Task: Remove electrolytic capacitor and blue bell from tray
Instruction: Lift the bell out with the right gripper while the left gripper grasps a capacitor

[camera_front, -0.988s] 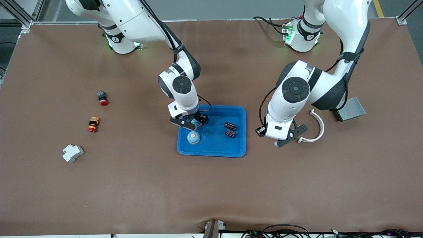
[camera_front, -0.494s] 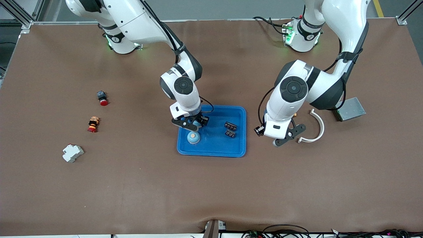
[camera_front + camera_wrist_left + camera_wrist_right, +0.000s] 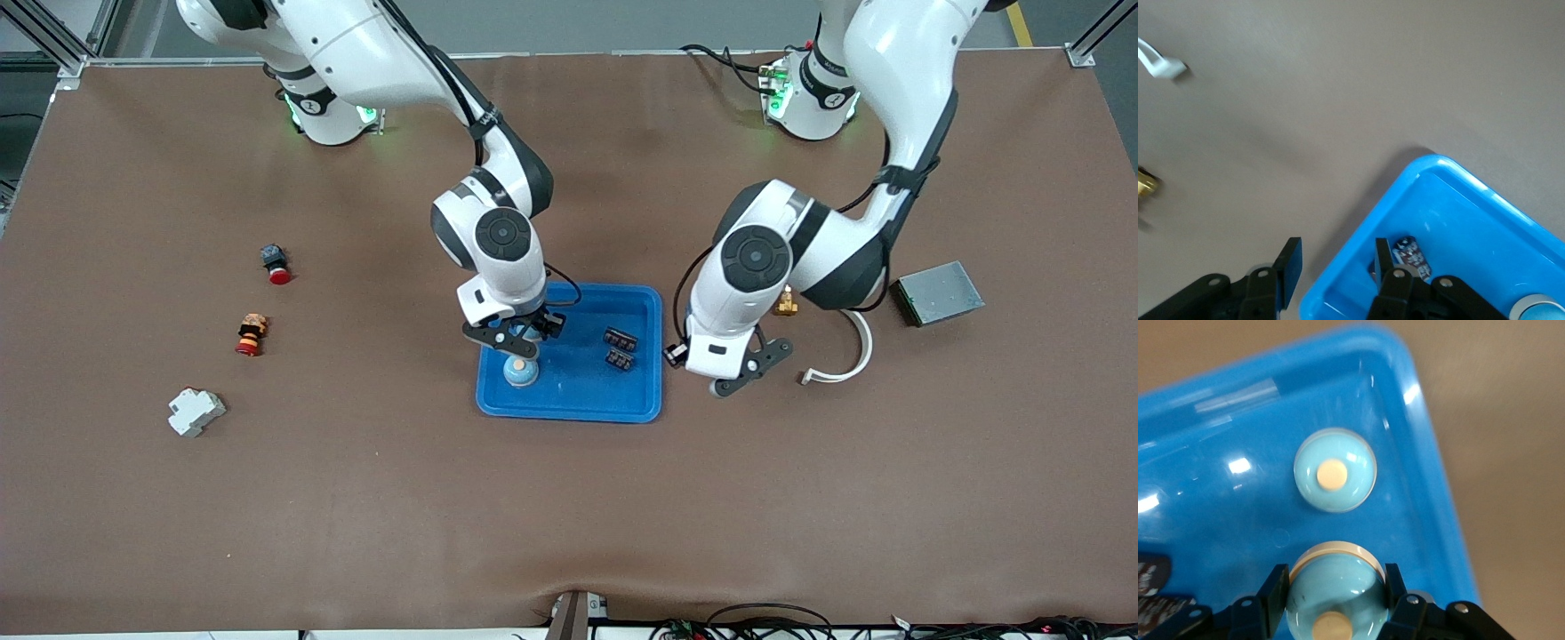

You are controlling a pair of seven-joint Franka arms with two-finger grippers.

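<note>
R gripper (image 3: 1333, 600) is clamped on a blue bell (image 3: 1331, 597), lifted just over the tray (image 3: 645, 356) a little behind a second bell (image 3: 520, 371) resting inside; next move, I judge, is straight up then out toward R arm's end. L gripper (image 3: 742, 367) hangs over bare table beside tray, jaws part open, holding nothing. Black capacitors (image 3: 620, 339) lie nearest it; wrist pitched down.

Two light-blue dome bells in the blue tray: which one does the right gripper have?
The light-blue dome bell clamped between the right gripper fingers; the other light-blue dome bell sits free in the bright blue plastic tray, nearer the front camera.
</note>
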